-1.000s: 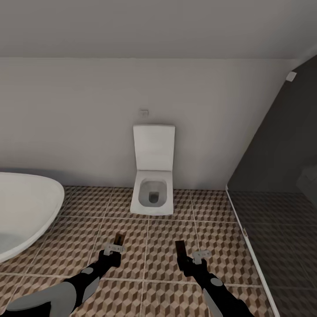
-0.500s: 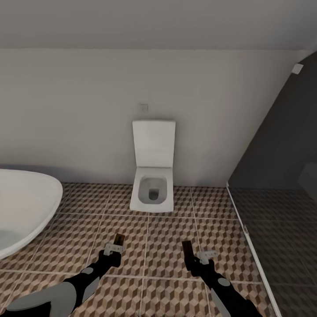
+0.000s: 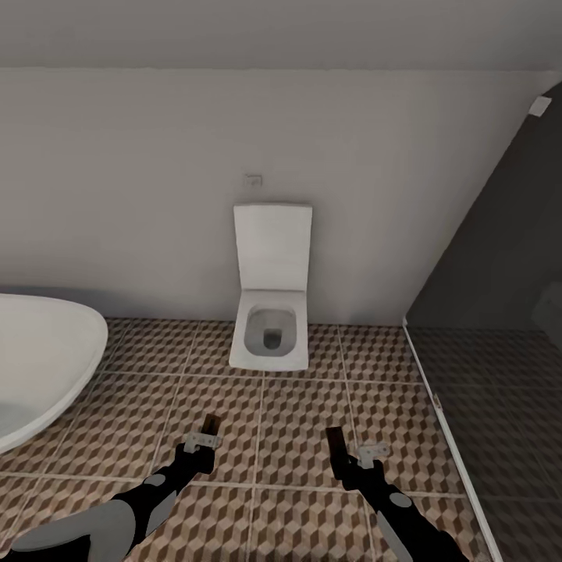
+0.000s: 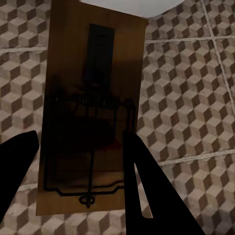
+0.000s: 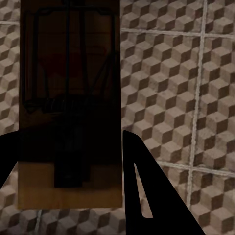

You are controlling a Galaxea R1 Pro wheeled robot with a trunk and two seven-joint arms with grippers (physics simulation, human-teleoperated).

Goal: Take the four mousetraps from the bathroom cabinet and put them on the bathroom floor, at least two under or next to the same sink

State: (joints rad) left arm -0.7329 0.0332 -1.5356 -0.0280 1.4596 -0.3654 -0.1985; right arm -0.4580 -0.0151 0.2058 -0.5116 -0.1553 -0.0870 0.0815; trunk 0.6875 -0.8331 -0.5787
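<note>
The bathroom floor (image 3: 297, 437), with its tiles of brown, beige and grey cubes, runs from the white back wall (image 3: 156, 195) to the near edge of the head view. At the floor's left edge the bathtub (image 3: 39, 367), a large smooth white basin, reaches in with its rounded rim. At the floor's right edge stands the dark glass shower panel (image 3: 499, 312). Against the back wall, near the middle, is the white toilet (image 3: 271, 328) with its lid upright.

Both arms are stretched forward low over the near part of the floor. The left pincer (image 3: 200, 443) is clenched on one mousetrap (image 3: 209, 425); in the left wrist view this brown slab (image 4: 90, 112) with dark wire parts lies between the two black fingers (image 4: 147, 191), above the tiles. The right pincer (image 3: 367, 454) grasps a second mousetrap (image 3: 336, 445), which the right wrist view shows in the same way (image 5: 68, 107). I cannot tell whether either slab touches the floor.

As I judge it, two mousetraps are out of the cabinet but not yet put down. What is left is to lay them on the tiles, best just beside the sink, and then to fetch the other two.
</note>
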